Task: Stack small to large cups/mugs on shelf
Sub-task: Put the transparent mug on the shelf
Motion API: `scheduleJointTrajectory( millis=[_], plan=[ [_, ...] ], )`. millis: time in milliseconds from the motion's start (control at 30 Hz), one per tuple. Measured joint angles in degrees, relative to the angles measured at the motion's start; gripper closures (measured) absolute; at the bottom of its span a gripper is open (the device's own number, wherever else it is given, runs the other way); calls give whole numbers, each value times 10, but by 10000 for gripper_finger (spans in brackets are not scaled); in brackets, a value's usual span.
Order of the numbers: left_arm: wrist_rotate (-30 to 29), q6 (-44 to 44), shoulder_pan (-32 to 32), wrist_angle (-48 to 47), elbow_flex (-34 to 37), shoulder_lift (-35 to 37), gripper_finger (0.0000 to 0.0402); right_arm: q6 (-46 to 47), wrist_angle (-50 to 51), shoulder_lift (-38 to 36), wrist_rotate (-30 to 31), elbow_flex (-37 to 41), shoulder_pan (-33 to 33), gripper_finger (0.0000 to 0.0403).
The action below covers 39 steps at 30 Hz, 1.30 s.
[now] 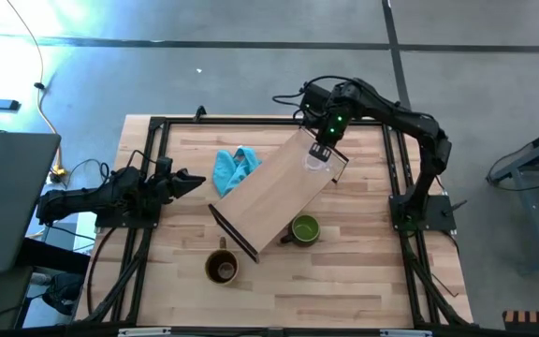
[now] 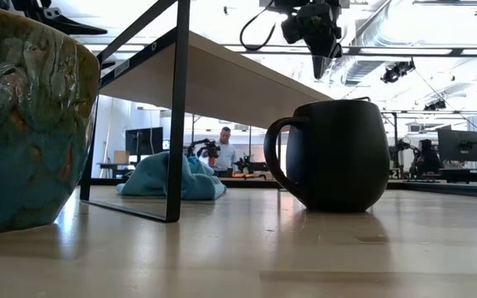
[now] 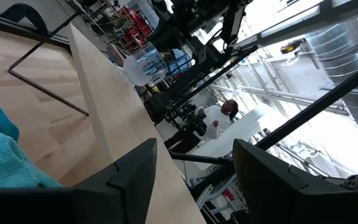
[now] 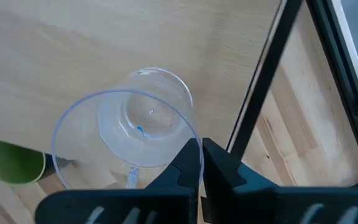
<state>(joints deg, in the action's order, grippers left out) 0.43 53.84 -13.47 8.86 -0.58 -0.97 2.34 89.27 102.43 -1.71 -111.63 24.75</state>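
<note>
One of the three vessels appears to be placed. In the high view the clear glass cup [image 1: 317, 159] stands on the shelf [image 1: 274, 192] near the board's upper-right end, right of frame centre. The right gripper [image 1: 323, 150] hangs just above it with its fingers pressed together. In the right wrist view they meet at the glass's rim, and I cannot say for certain whether they pinch that rim or merely sit above it.

The other two vessels are not yet on the shelf. The green mug [image 1: 303, 229] sits on the desk [image 1: 363, 281] just beside the shelf's lower-right long edge, a little below frame centre. The brown mug [image 1: 222, 268] stands on the desk near the shelf's lower-left end, in the lower middle of the frame. In the low view it fills the left edge as a mottled wall, while the green mug shows dark against the light at centre right.

The left gripper [image 1: 187, 182] rests at the left of the high view, fingers spread and empty, pointing toward the blue cloth [image 1: 233, 168], which lies on the desk beside the shelf's upper-left long edge.

What is left, judging by size order: the green mug next, then the brown one, each lifted from the desk onto the board beside the glass.
</note>
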Motion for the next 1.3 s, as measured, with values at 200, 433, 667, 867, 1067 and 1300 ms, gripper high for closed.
scheduleJointTrajectory(
  millis=[200,433,667,867,1067,1300],
  plan=[
    [0,0,0,0,0,0,202,2,-1,0,0,0,0,403],
    [0,0,0,0,0,0,202,2,-7,12,-4,0,0,403],
    [2,0,0,0,0,0,202,-3,0,28,-4,-3,0,403],
    [5,0,0,0,0,0,202,-2,3,32,-2,-29,3,403],
    [5,0,0,0,0,0,202,2,7,31,0,-38,8,403],
    [6,0,0,0,0,0,202,4,7,41,-4,-38,7,403]
  ],
)
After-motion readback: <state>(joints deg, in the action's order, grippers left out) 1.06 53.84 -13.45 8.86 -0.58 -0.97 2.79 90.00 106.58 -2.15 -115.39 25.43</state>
